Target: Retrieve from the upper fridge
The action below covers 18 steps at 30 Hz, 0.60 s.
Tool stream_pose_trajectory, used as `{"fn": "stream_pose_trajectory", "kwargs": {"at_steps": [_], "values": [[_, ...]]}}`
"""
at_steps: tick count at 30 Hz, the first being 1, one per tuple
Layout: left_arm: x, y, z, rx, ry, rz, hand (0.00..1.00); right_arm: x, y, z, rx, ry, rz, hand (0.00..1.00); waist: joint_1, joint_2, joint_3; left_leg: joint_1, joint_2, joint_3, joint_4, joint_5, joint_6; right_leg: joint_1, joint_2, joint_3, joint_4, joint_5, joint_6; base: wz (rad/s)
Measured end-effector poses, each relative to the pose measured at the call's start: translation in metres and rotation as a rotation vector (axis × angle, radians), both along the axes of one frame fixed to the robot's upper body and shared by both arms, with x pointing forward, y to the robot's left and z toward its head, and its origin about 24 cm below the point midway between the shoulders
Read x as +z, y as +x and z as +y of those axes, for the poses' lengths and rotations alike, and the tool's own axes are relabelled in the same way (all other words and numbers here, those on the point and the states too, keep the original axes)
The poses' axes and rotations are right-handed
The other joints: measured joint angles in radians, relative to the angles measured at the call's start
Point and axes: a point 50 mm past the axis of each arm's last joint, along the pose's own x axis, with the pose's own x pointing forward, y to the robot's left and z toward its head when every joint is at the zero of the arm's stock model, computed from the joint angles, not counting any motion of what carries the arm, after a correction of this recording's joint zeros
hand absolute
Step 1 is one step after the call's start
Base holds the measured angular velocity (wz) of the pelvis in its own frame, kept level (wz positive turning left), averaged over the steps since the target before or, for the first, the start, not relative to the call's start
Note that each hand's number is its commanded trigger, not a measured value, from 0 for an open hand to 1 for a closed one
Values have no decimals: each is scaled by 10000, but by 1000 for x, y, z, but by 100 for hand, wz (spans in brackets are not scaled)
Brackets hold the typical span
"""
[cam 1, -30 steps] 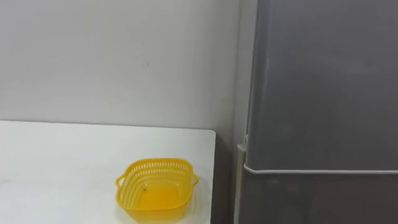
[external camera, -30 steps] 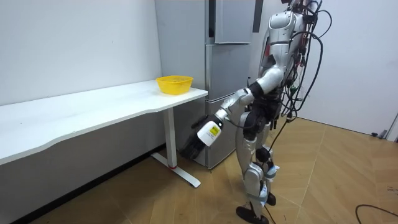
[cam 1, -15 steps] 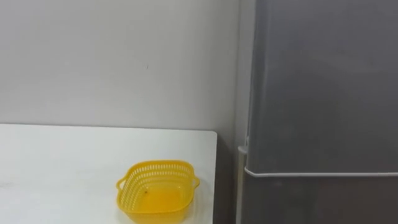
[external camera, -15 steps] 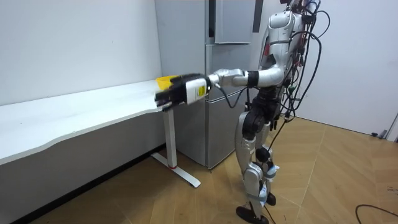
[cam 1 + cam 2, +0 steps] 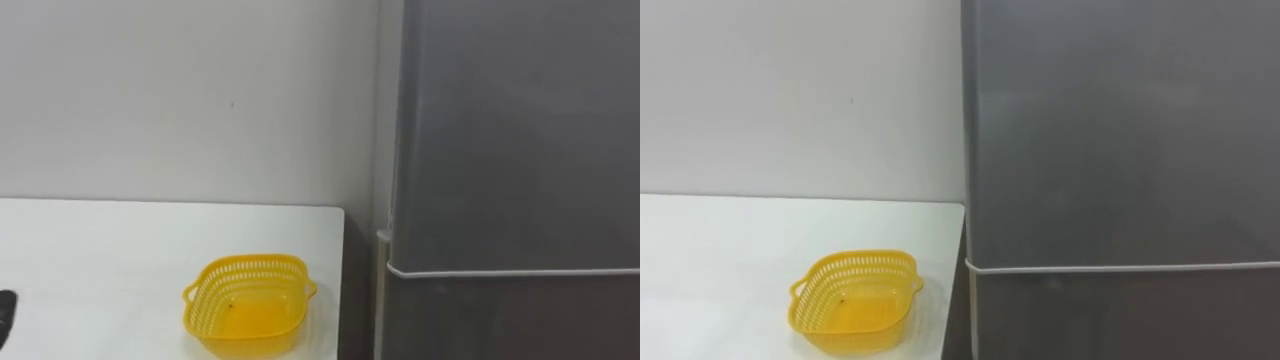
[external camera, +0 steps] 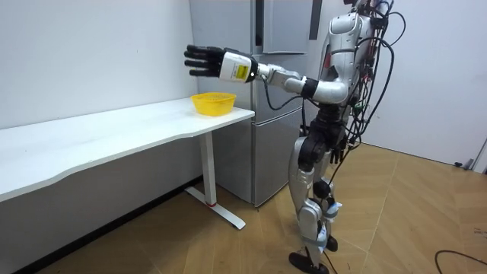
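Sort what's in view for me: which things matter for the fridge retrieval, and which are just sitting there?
Job:
- fridge, upper door shut
- left hand, raised, fingers straight

Just there:
- yellow basket
- white table

A tall grey metal fridge [image 5: 510, 150] with a smooth matte front stands upright on the wooden floor, its back to the pale wall. It has three doors, one above the other. The upper door [image 5: 520, 130] is shut, flush with the cabinet, and so are the two lower doors [image 5: 520, 320]. A thin light seam [image 5: 520, 272] runs level between the lower two, roughly at the height of a white table top [image 5: 100, 260]. In the room view the upper door [image 6: 285, 30] carries a dark vertical strip at each side edge. The fridge stands just beside the table's end, a narrow gap between them.
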Motion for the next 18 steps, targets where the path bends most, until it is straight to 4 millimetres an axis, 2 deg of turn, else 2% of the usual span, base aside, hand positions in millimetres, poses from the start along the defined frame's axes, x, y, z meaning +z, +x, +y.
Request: {"fn": "stream_pose_trajectory", "kwargs": {"at_steps": [4, 5, 8, 15, 18], "values": [[9, 9, -20, -1918, 572, -302, 0, 0, 8, 0, 47, 51, -153, 0, -244, -4, -8, -104, 1, 46, 14, 0, 0, -77, -2, -6, -20, -1, 1, 0], [11, 11, -25, -2461, 721, -382, 0, 0, 8, 0, 46, 55, -144, 0, -291, 22, -45, -141, 3, 72, 21, 0, 0, -137, 0, 3, -11, 1, -3, 0], [14, 18, -37, -3851, 1118, -481, 0, -1, 9, 0, 35, 77, -68, 0, -448, 9, -21, -186, 6, 42, 69, 1, -1, -211, 9, 37, -8, 16, -18, -4], [16, 25, -59, -6145, 1653, -577, 0, -1, 8, 1, 171, 259, 222, 0, -949, 51, -35, -159, 20, 137, 60, 1, 0, -210, 85, 175, -18, 25, -31, -9], [20, 31, -68, -7003, 1854, -731, 0, -1, 5, 0, 292, 236, 397, 0, -992, 55, -35, -116, 49, 141, -13, 1, -1, -188, 104, 296, -1, 39, -52, -12]]}}
